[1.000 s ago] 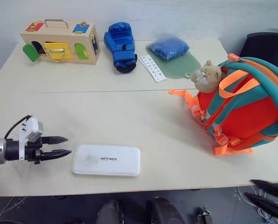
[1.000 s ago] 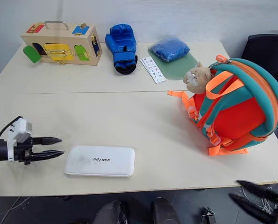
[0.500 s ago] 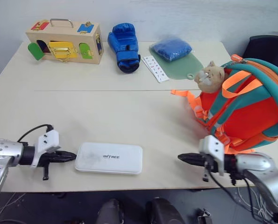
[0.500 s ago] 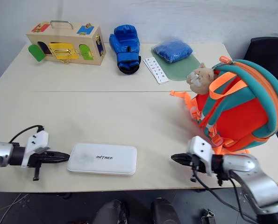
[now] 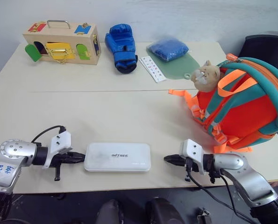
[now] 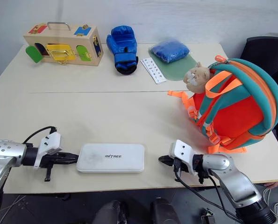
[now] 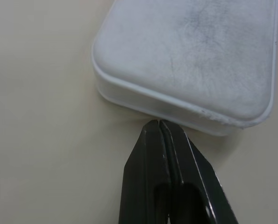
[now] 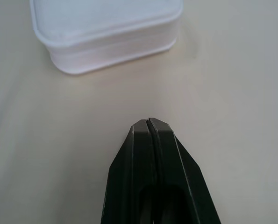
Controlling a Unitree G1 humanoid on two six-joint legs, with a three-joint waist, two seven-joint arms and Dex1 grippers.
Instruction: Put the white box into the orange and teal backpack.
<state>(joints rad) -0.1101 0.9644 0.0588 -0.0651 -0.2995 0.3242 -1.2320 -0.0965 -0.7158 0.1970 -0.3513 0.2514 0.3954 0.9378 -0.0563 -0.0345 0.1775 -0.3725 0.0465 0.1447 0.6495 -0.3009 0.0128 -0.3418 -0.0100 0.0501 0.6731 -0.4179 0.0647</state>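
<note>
The white box (image 5: pixel 117 157) lies flat near the table's front edge, with dark lettering on its lid. My left gripper (image 5: pixel 82 157) is shut, and its tips touch the middle of the box's left short end (image 7: pixel 158 123). My right gripper (image 5: pixel 167 159) is shut too, low over the table a short way off the box's right end (image 8: pixel 149 121), holding nothing. The orange and teal backpack (image 5: pixel 246 107) stands bulging at the right of the table, with a tan plush animal (image 5: pixel 205 74) on its top left.
Along the far edge sit a wooden box with coloured doors (image 5: pixel 61 41), a blue boxing glove (image 5: pixel 121 46), a white card (image 5: pixel 152 68) and a blue bag on a green mat (image 5: pixel 169 49). A black chair (image 5: pixel 265 46) stands behind the backpack.
Both grippers have shut. The left one moved right to the box's end and nudged the box a little right. The right one came in from the bottom right corner toward the box's other end.
</note>
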